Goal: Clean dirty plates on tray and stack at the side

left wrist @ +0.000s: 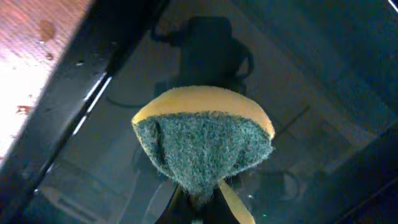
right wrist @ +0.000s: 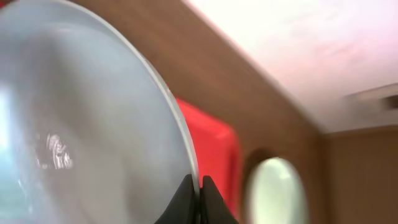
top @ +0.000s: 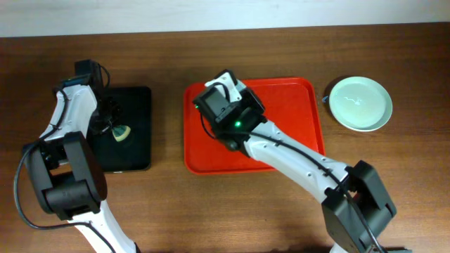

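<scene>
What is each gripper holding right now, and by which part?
The left gripper pinches a sponge by one end. The right gripper grips a plate by its rim.

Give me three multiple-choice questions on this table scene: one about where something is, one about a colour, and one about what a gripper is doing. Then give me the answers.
1. Where is the mint green plate?
A. Stacked on another plate
B. On the table, right of the red tray
C. Leaning against a wall

2. What colour is the scrubbing face of the sponge?
A. Green
B. Red
C. Purple

3. What state is the right gripper in?
A. Open and empty
B. Shut on a cup
C. Shut on the rim of a pale plate

Answers:
1 B: it lies flat on the wood past the tray's right edge.
2 A: green fibre covers yellow foam, and the left gripper pinches it from above.
3 C: the right wrist view shows the fingers closed on the tilted plate's edge.
</scene>
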